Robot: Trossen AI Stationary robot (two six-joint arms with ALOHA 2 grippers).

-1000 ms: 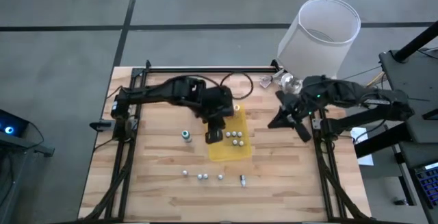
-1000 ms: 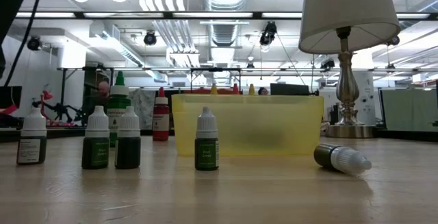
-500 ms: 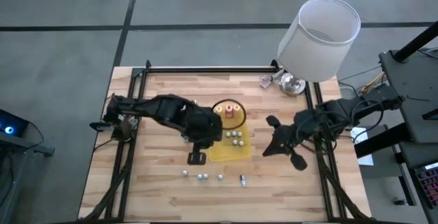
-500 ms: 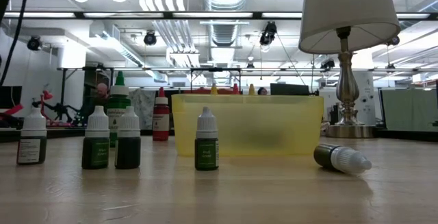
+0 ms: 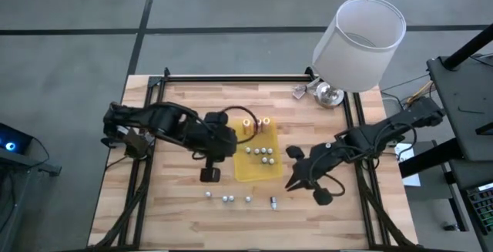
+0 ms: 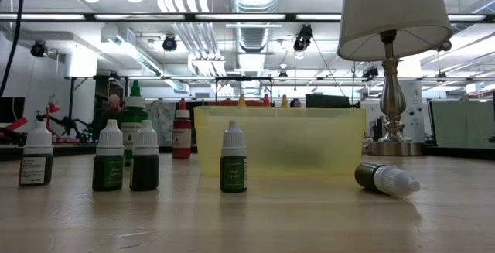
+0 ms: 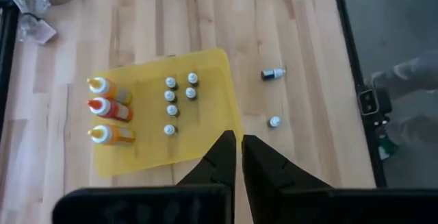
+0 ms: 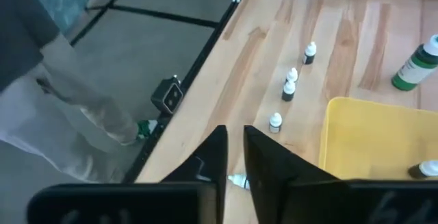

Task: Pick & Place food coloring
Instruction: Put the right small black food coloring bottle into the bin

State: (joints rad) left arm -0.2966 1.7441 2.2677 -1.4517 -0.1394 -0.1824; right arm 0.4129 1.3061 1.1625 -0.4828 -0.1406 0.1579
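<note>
Several tiny white-capped food coloring bottles [image 5: 262,155] stand in the yellow tray [image 5: 266,173], beside three larger orange and red bottles [image 5: 256,124]. More tiny bottles [image 5: 228,199] stand in a row on the wood near the front edge, and one [image 5: 273,202] lies on its side. My left gripper [image 5: 209,175] hangs shut above the table, left of the tray. My right gripper [image 5: 294,181] hovers right of the tray with a narrow gap between its fingers [image 8: 220,148] and nothing in it.
A lamp with a white shade [image 5: 359,42] stands at the far right corner. A taller green bottle [image 8: 415,64] and a red one [image 6: 182,131] stand left of the tray. A person [image 8: 41,80] is beyond the table's near edge.
My left gripper has drawn back from over the tray toward the table's near left, uncovering the three orange and red bottles. My right gripper has swung from the far right toward the middle and near edge, sinking. No bottle has moved.
</note>
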